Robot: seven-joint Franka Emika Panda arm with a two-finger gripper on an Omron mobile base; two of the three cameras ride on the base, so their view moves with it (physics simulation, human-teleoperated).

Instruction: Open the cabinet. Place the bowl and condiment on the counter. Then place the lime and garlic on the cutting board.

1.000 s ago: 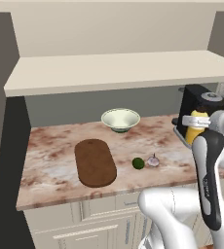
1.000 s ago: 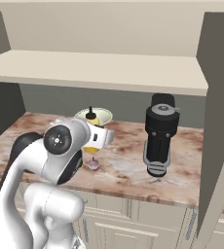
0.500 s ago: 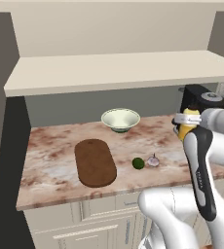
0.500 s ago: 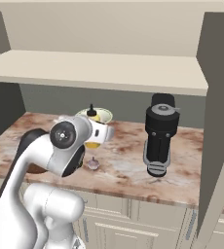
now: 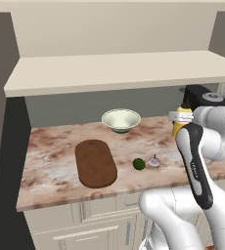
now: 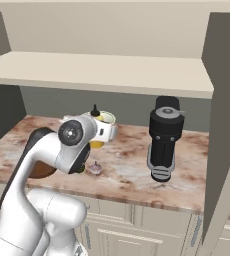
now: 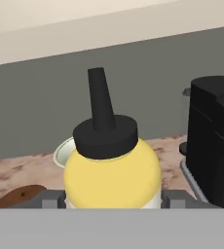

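Claw (image 7: 113,198) is clamped on the condiment (image 7: 112,165), 1 finger (image 7: 48,198) on each side of the yellow body, black nozzle up and roughly vertical. In the left base view the bottle (image 5: 181,122) is held in the air, in front of the counter (image 5: 56,161) and well above it, clear of the black appliance (image 6: 163,137); its base isn't touching the slab. My read: the set-down step is next. Move over the counter, lower straight, keep the bottle upright, release only once the base is flat on marble, then back the claw away along its own axis so it doesn't tip. Watch clearance to the appliance. Bowl (image 5: 121,119) is already on the counter; lime (image 5: 139,163) and garlic (image 5: 154,161) lie just beside each other, off the cutting board (image 5: 95,163), so they're next.
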